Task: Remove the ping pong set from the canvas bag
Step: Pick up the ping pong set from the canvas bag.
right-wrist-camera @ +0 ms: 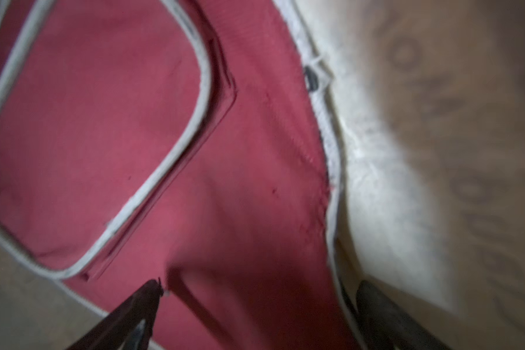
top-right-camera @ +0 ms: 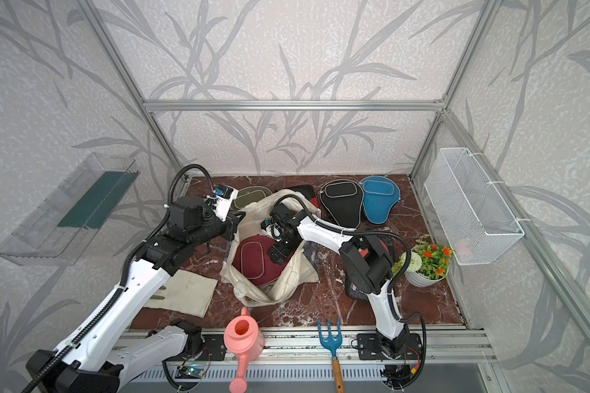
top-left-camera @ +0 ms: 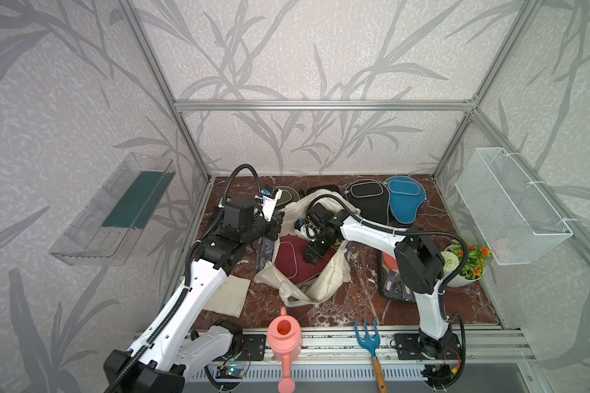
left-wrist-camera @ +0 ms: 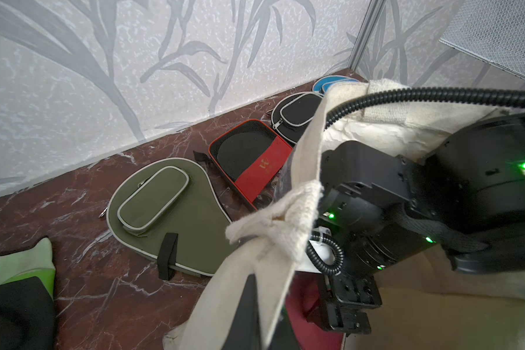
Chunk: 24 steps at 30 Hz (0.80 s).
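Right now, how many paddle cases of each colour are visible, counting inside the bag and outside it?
Olive case: 1
Red-and-black mesh case: 1
Black case: 1
Blue case: 1
Maroon case: 1, lying in the canvas bag
Clear-fronted case: 1
Total: 6

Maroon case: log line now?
left fingers: shut on canvas bag rim | right fingers: open, at maroon case | case: inside bag
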Available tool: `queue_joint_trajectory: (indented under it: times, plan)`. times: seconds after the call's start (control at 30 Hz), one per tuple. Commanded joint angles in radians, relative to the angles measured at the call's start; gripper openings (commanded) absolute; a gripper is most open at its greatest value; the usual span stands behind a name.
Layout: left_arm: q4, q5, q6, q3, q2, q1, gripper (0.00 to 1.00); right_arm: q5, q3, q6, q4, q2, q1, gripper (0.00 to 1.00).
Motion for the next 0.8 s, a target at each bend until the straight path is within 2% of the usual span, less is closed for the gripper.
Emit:
queue_joint_trajectory:
  times: [0.0,0.1,0.2,0.4,0.6,0.77]
  plan:
    - [0.063,0.047,0.003,-0.012,0.002,0.001,0.00,-0.081,0.045,0.005,-0.048,0.079,-0.028,0.99]
    - [0.067,0.047,0.007,-0.019,0.011,0.001,0.00,-0.133,0.075,-0.001,-0.102,0.142,-0.037,1.00]
    - [0.071,0.047,0.009,-0.027,0.015,0.001,0.00,-0.138,0.055,0.012,-0.096,0.159,-0.039,0.94]
    - [0.078,0.040,0.009,-0.038,0.010,0.002,0.00,-0.153,-0.007,0.025,-0.085,0.115,-0.039,0.55]
    - [0.077,0.034,0.007,-0.046,-0.006,0.002,0.00,-0.133,-0.057,0.018,-0.090,0.029,-0.039,0.36]
    - [0.073,0.030,0.003,-0.051,-0.026,0.002,0.00,-0.107,-0.084,0.015,-0.101,-0.044,-0.041,0.13]
